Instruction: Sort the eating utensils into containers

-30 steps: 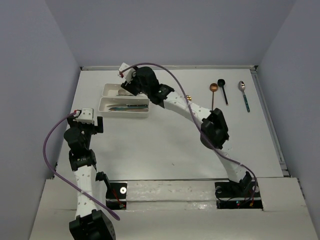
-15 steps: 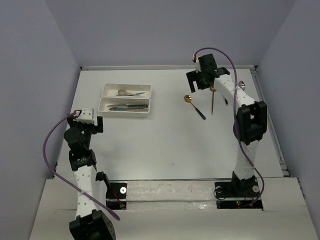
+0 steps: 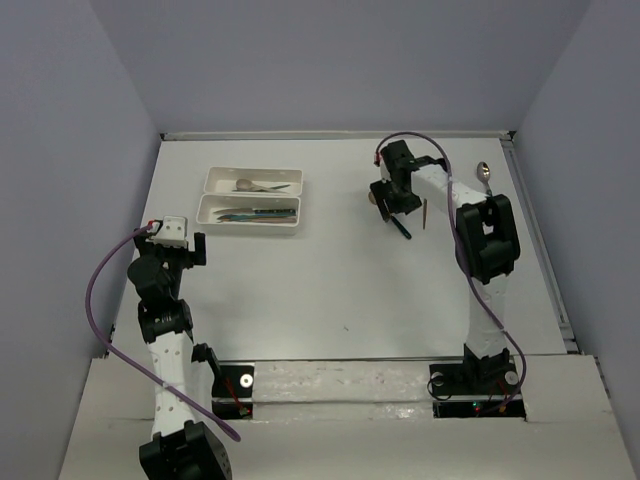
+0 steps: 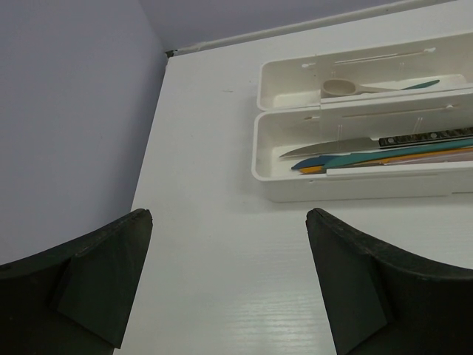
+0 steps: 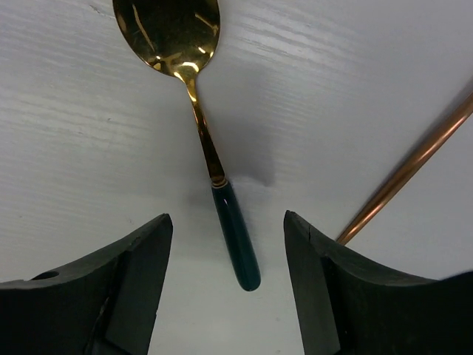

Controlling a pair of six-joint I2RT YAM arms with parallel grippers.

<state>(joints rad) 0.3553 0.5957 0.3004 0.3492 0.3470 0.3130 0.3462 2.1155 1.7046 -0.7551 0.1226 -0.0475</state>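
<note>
A gold spoon with a teal handle (image 5: 235, 237) lies on the table, its bowl pointing away. My right gripper (image 5: 228, 218) is open just above it, one finger on each side of the handle, touching nothing. In the top view the gripper (image 3: 390, 205) covers most of the spoon's bowl and only the bowl's edge and the handle (image 3: 402, 230) show. A copper spoon's handle (image 5: 414, 163) lies just to the right. The two white trays (image 3: 254, 169) hold a beige spoon (image 4: 340, 89) in the far one and several knives (image 4: 384, 151) in the near one (image 4: 355, 188). My left gripper (image 4: 229, 222) is open and empty.
A silver spoon with a teal handle (image 3: 484, 172) lies at the far right near the table's raised edge. The copper handle also shows in the top view (image 3: 425, 213). The right arm's purple cable (image 3: 400, 140) loops above its wrist. The left arm (image 3: 165, 260) stands at the near left.
My right arm has swung from the trays across to the right side and come down over the gold spoon. The left arm has not moved.
</note>
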